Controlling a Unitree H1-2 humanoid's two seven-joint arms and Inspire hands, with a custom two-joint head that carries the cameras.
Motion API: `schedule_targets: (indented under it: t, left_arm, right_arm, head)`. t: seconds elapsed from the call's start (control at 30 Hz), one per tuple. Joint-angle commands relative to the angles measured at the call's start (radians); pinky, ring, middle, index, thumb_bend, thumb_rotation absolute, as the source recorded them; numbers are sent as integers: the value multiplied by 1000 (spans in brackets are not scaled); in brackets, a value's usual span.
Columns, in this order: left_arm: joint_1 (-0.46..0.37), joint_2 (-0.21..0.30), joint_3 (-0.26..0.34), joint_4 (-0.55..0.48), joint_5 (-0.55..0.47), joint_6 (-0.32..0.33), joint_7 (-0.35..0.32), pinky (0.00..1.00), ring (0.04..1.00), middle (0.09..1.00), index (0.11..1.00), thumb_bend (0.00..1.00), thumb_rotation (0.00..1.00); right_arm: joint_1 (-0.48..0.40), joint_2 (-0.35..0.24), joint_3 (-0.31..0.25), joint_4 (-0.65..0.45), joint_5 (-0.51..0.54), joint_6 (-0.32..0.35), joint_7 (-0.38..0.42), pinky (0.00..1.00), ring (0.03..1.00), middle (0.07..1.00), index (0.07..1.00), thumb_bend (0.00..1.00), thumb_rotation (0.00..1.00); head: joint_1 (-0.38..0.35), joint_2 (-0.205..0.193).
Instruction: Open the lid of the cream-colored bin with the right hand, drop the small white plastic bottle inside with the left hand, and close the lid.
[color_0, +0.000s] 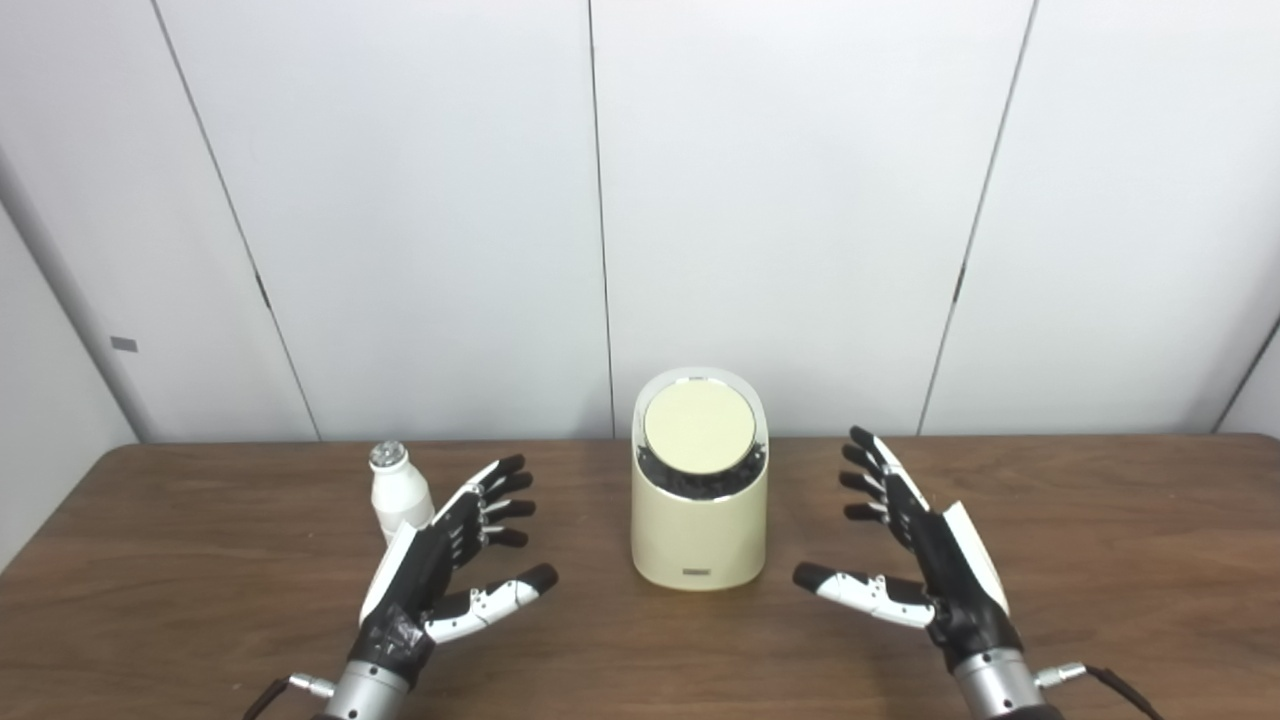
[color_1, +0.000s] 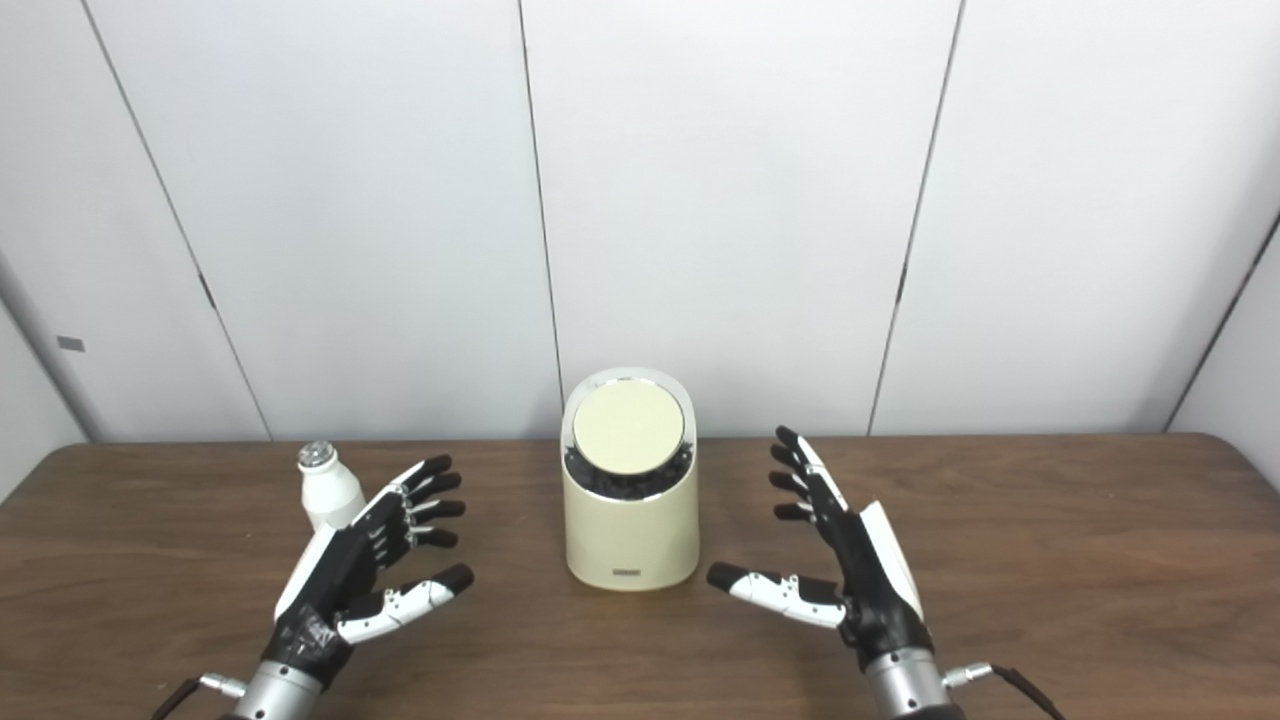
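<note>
Left eye view: bottle (color_0: 399, 490) stands behind left robot hand (color_0: 440, 560), beside bin (color_0: 699, 500).

One bin (color_0: 700, 500); one bottle (color_0: 398, 492); two robot hands; one table (color_0: 1100, 520)

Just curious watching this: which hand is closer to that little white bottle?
The left hand. It sits just in front and to the right of the bottle, fingers open. The right hand is far off, beyond the cream bin.

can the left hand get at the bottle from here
Probably yes: the bottle stands upright just behind the open left hand, with nothing between them; the bin sits off to the side.
</note>
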Motion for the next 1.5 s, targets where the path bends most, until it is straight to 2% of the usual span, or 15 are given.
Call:
schedule_targets:
  t: [0.0, 0.23, 0.37, 0.53, 0.63, 0.77, 0.9, 1.1, 1.47]
  left_arm:
    - [-34, 8, 3, -15, -20, -11, -1, 691, 809, 881, 920, 761, 308]
    - [-34, 1, 1, -9, -23, -16, -1, 682, 807, 875, 914, 709, 273]
    - [-35, 3, -1, -6, -22, -22, 0, 677, 804, 874, 917, 698, 268]
    - [-35, 2, -3, -5, -14, -18, 5, 681, 804, 872, 916, 707, 273]
    - [-36, 3, -4, -5, -17, -16, 3, 676, 806, 872, 914, 699, 259]
    - [-36, 1, -5, -7, -21, -14, 2, 662, 805, 876, 917, 684, 235]
    - [-35, 1, -5, -8, -27, -14, -1, 678, 807, 882, 919, 691, 252]
    - [-33, 2, -4, -13, -28, -11, 1, 682, 810, 880, 919, 691, 256]
    - [-34, 4, -5, -21, -19, -7, 8, 670, 805, 883, 916, 686, 256]
  right_arm:
    - [-68, 8, 1, -37, -12, 7, -12, 741, 851, 902, 941, 764, 439]
    - [-147, 42, 35, -77, -91, 132, -8, 717, 849, 909, 943, 813, 441]
    - [-196, 49, 58, -83, -128, 180, -2, 716, 859, 909, 952, 799, 410]
    - [-240, 67, 66, -41, -144, 191, -27, 723, 872, 953, 944, 803, 334]
    - [-259, 81, 65, -22, -156, 200, -44, 782, 885, 964, 935, 794, 293]
    - [-290, 87, 69, 4, -167, 224, -46, 799, 917, 977, 947, 792, 318]
    - [-324, 80, 81, 41, -193, 234, -54, 876, 952, 982, 958, 781, 327]
    - [-360, 78, 85, 81, -220, 262, -68, 833, 925, 962, 947, 794, 381]
    - [-391, 79, 80, 133, -218, 277, -81, 772, 907, 951, 932, 785, 324]
  head:
    - [-2, 0]
    - [-3, 2]
    - [-4, 1]
    - [-2, 2]
    - [1, 2]
    - [2, 1]
    - [6, 2]
    - [11, 3]
    - [13, 4]
